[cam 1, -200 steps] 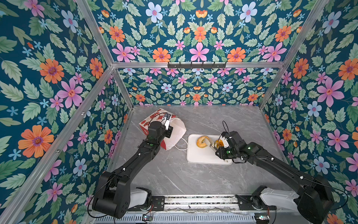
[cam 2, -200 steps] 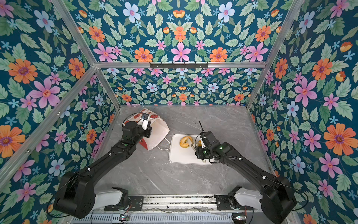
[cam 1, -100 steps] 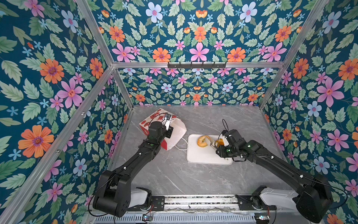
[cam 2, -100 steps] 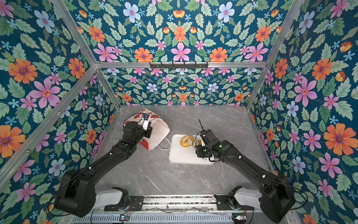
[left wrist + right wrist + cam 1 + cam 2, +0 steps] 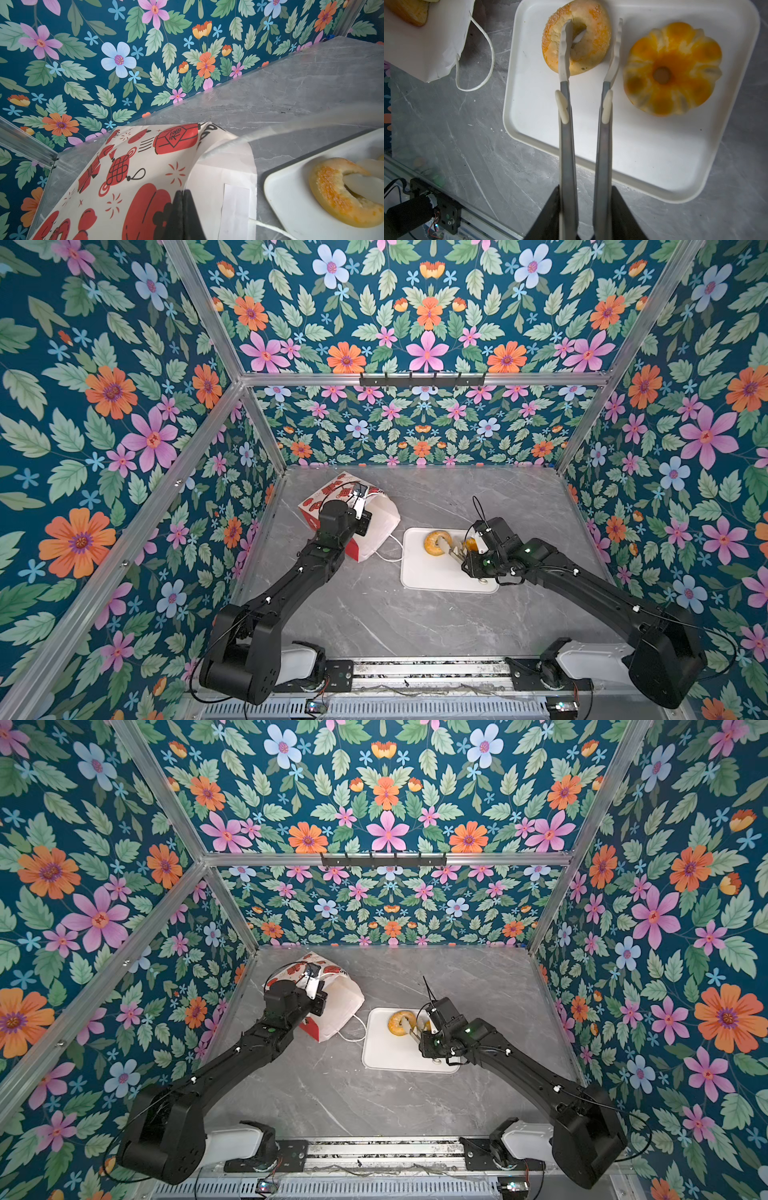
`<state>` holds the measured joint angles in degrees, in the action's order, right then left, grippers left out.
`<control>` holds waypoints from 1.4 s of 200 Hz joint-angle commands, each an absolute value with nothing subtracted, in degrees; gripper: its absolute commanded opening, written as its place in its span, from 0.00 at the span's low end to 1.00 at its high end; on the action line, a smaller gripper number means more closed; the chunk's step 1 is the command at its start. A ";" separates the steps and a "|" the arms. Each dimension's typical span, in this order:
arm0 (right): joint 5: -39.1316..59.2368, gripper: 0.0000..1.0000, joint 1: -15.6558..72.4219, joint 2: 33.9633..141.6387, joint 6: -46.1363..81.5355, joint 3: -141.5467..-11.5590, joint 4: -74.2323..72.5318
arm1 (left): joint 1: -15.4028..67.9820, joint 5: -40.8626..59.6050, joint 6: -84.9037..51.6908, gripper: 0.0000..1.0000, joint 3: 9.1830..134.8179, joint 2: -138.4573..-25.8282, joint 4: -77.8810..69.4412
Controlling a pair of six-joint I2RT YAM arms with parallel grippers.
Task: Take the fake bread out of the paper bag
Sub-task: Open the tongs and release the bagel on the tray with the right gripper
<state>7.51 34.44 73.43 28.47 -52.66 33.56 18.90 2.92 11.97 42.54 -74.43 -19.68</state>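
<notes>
**Two pieces out on the tray, at least one left in the bag**

Finding: the task is partly done. The paper bag (image 5: 376, 526) lies on its side at the left rear of the table (image 5: 374, 614), with its mouth turned toward the white tray (image 5: 654, 155). One cord handle trails onto the table between bag and tray.

Two pieces of the fake bread rest on the tray, a ring doughnut (image 5: 576, 39) and a fluted round bun (image 5: 672, 68), near each other but apart. A third golden-brown piece (image 5: 411, 11) shows on the white inside of the bag's mouth. What lies deeper in the bag is hidden.

The left gripper (image 5: 182, 207) is pinched closed on the bag's upper lip and holds the mouth up.

The right gripper (image 5: 584, 207) clamps a pair of tongs (image 5: 565, 145) by the arms. The tong tips stand apart, one over the doughnut's hole and one just outside its rim on the bun's side, gripping nothing.

Judgement: the doughnut counts as delivered. At least one more trip into the bag is left.
</notes>
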 commanded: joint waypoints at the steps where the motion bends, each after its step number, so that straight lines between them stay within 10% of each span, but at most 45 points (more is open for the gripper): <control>1: 9.92 0.35 34.45 74.39 28.21 -53.46 29.81 | 18.86 2.20 11.65 0.00 42.49 -74.20 -21.01; 280: 14.06 0.33 38.30 69.57 24.28 -58.59 27.76 | 18.89 2.20 11.67 0.00 42.58 -73.65 -20.57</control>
